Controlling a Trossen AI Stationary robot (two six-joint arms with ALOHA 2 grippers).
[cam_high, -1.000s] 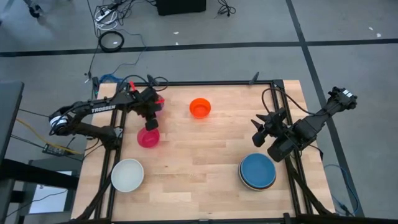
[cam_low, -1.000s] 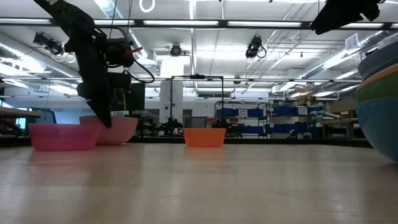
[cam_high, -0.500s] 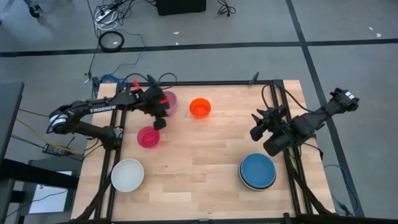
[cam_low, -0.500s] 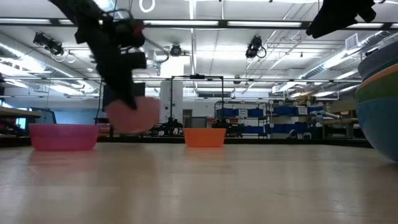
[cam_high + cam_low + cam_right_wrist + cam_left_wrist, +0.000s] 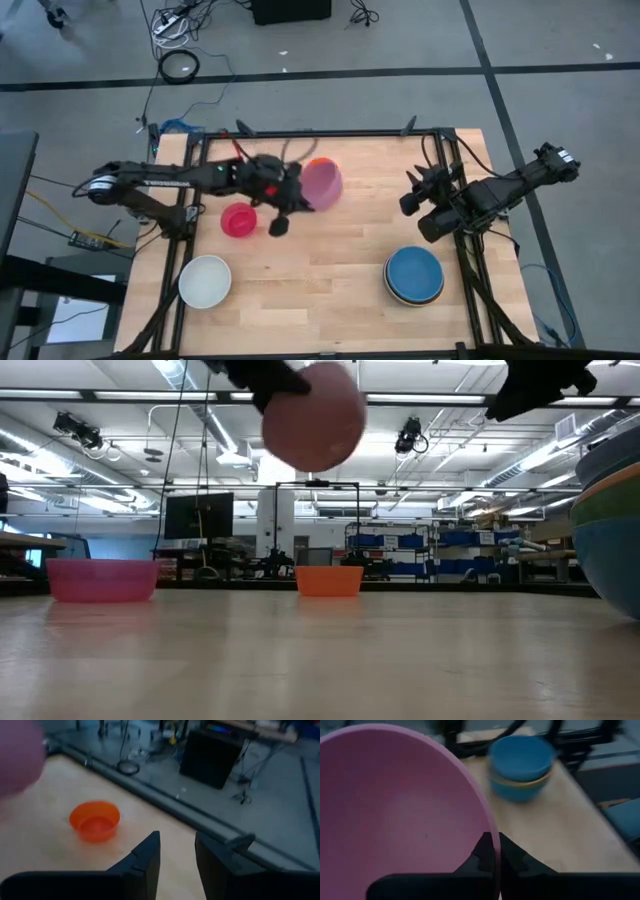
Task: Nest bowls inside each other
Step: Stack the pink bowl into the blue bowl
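Observation:
My left gripper [image 5: 298, 192] is shut on a pale pink bowl [image 5: 323, 182] and holds it high above the table's far middle; the low view shows the bowl [image 5: 315, 415] near the top. Below it an orange bowl [image 5: 314, 162] stands on its base, half hidden in the high view and plain in the low view [image 5: 328, 580]. A magenta bowl [image 5: 238, 220] stands to the left. My right gripper [image 5: 408, 195] hangs open above the table's right side with nothing between its fingers [image 5: 150, 852]. My left gripper [image 5: 495, 842] pinches the pink bowl's rim [image 5: 490, 827], one finger inside the bowl and one outside. The fingers come from the table's left, slanting down. The bowl is lifted clear of the table and tilted.
A white bowl [image 5: 205, 281] stands at the near left. A stack of nested bowls with a blue one on top [image 5: 414, 276] stands at the near right, below my right arm. Bare wood lies in the table's middle and near part.
My left gripper has lifted the pink bowl off the table at the far left and carried it up and toward the right, over the orange bowl. The bowl has tipped from upright to tilted. The magenta bowl has stayed in place.

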